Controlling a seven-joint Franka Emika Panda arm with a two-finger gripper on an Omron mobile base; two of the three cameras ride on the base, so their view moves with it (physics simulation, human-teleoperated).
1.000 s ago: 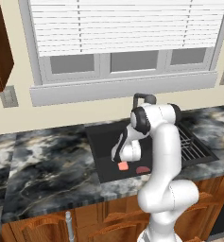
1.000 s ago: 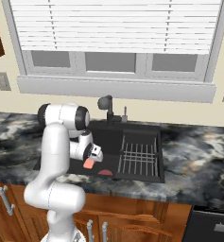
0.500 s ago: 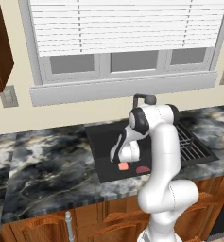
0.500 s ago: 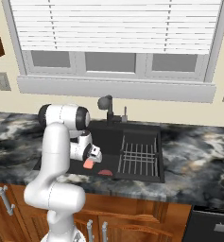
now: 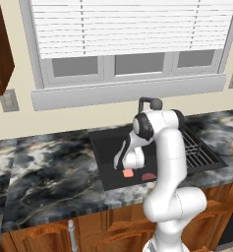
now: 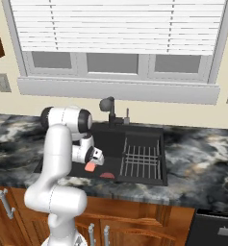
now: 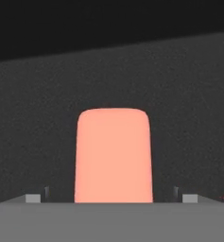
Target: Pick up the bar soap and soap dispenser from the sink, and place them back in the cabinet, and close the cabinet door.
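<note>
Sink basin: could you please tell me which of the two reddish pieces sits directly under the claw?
The lighter salmon-pink flat bar soap, not the darker red half-round piece beside it.

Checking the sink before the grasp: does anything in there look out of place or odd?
Only the bar soap, lying flat on the sink floor rather than stored away, with a darker red piece beside it. Nothing looks spilled or damaged.
</note>
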